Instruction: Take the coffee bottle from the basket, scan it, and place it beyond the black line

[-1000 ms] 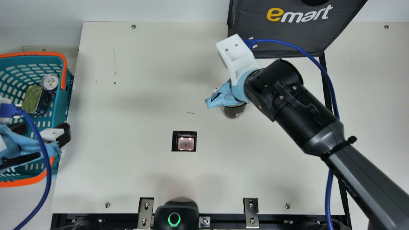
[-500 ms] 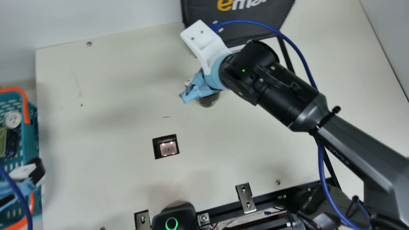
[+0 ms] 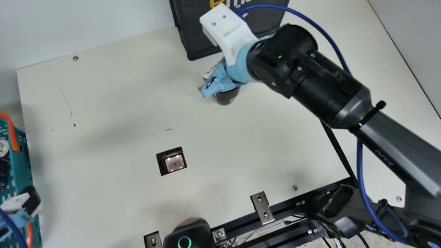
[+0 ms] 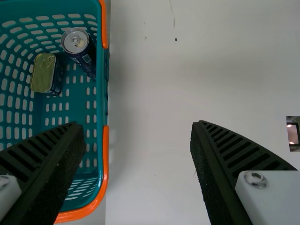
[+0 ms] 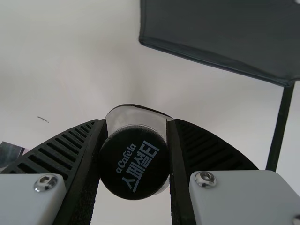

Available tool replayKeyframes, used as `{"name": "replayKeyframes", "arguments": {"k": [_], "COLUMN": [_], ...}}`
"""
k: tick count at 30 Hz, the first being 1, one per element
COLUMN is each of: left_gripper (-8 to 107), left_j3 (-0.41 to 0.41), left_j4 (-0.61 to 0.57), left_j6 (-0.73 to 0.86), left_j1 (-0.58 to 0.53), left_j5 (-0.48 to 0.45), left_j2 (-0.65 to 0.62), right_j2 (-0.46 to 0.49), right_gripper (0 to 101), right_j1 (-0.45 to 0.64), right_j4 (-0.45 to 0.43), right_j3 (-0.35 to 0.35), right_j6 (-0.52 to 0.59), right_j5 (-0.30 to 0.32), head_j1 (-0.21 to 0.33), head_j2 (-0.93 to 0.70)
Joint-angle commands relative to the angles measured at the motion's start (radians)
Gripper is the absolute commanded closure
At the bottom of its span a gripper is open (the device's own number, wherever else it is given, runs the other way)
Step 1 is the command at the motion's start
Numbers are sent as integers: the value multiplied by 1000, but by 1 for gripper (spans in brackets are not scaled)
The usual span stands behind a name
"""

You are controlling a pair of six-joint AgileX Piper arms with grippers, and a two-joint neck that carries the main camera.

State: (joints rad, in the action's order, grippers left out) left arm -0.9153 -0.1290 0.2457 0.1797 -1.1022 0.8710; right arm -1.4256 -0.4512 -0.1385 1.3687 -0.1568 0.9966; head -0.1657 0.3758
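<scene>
My right gripper (image 3: 218, 81) is over the table's back part, left of the black line (image 3: 339, 151). It holds the coffee bottle (image 3: 226, 97), whose dark end shows below the blue wrapping. In the right wrist view, the ribbed fingers of the right gripper (image 5: 135, 161) press both sides of the bottle (image 5: 133, 166), its black printed cap facing the camera. Whether its base touches the table cannot be told. My left gripper (image 3: 19, 210) is by the basket (image 3: 20, 165); in the left wrist view, the left gripper (image 4: 138, 154) stands open, its fingers wide apart.
A can (image 4: 80, 47) and a flat tin (image 4: 43, 75) lie in the basket. The lit scanner window (image 3: 174, 163) is set into the table. A dark bag (image 3: 196, 41) stands at the back, close to the right gripper. A blue cable loops along the right arm.
The camera has turned, shifting the whole main view. Against the bag and scanner window, my right gripper has moved rightward and away from the window, still holding the bottle.
</scene>
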Motion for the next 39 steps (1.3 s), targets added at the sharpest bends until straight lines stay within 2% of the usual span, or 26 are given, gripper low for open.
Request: {"name": "replayKeyframes", "arguments": {"k": [1,21,39], "left_gripper": [9,9,9], "left_j3": [0,0,0], "left_j4": [0,0,0], "left_j6": [0,0,0], "left_j1": [0,0,0], "left_j5": [0,0,0], "left_j2": [0,0,0], "right_j2": [8,71,30], "right_gripper": [101,101,101], "right_j1": [39,427,776], "right_j4": [6,102,264], "right_j3": [-5,-44,-16], "right_j6": [11,165,432], "right_j5": [0,16,2], "head_j1": [27,27,27], "head_j2": [1,1,1]}}
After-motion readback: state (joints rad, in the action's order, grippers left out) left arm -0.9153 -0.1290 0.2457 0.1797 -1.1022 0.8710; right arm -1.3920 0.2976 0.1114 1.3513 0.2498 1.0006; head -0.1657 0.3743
